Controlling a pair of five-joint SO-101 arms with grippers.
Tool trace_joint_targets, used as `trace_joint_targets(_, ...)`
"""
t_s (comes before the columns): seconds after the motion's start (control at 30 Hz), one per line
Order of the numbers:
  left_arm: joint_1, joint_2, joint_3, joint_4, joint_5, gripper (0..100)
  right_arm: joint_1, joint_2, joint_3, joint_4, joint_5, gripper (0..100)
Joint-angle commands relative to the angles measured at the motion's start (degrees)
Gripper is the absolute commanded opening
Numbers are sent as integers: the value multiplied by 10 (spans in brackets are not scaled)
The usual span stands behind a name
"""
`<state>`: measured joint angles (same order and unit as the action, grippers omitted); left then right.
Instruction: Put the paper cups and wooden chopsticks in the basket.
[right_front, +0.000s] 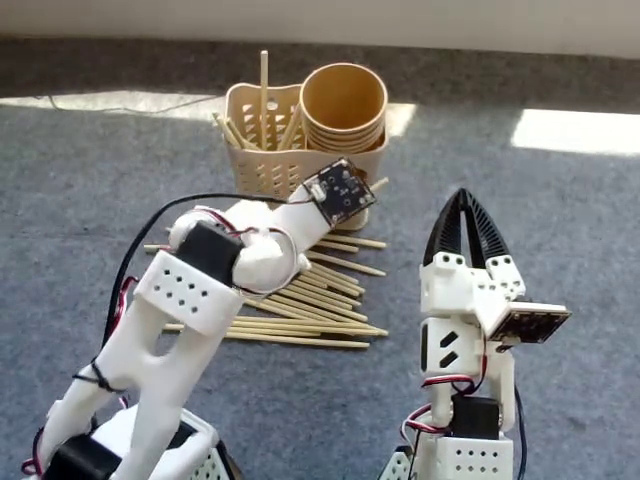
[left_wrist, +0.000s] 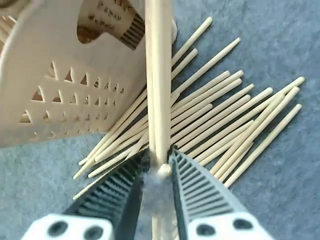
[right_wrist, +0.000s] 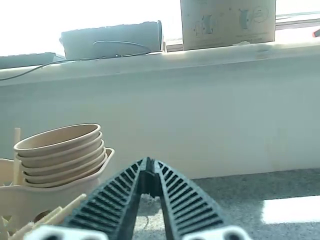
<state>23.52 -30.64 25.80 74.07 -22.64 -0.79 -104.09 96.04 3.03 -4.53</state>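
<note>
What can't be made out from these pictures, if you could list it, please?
High view: the left arm covers part of the loose chopsticks, so they cannot be counted.
High view: the basket wall hides the paper cups' lower parts and its own bottom.
Left wrist view: the held chopstick in the left gripper runs off the edge; one stick or two is unclear.

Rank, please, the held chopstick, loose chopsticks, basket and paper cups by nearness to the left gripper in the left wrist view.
1. Held chopstick: clamped by the left gripper.
2. Loose chopsticks: just past the jaws.
3. Basket: beyond them.
4. Paper cups: inside the basket.
</note>
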Motion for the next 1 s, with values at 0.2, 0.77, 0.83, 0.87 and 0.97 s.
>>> trace_joint_targets(0.2,39,-81,-87,-2,69,5,6,-10,60,1,8,6)
trace_joint_targets(0.77,35,-84,-155,-134,117,5,6,-10,60,1,9,6)
trace_joint_targets(0.83,34,-85,-156,-153,122,5,6,-10,60,1,9,6)
trace_joint_targets(0.87,34,-85,-156,-164,127,5,6,-10,60,1,9,6)
trace_joint_targets(0.97,16,-85,-156,-193,146,5,6,-10,60,1,9,6)
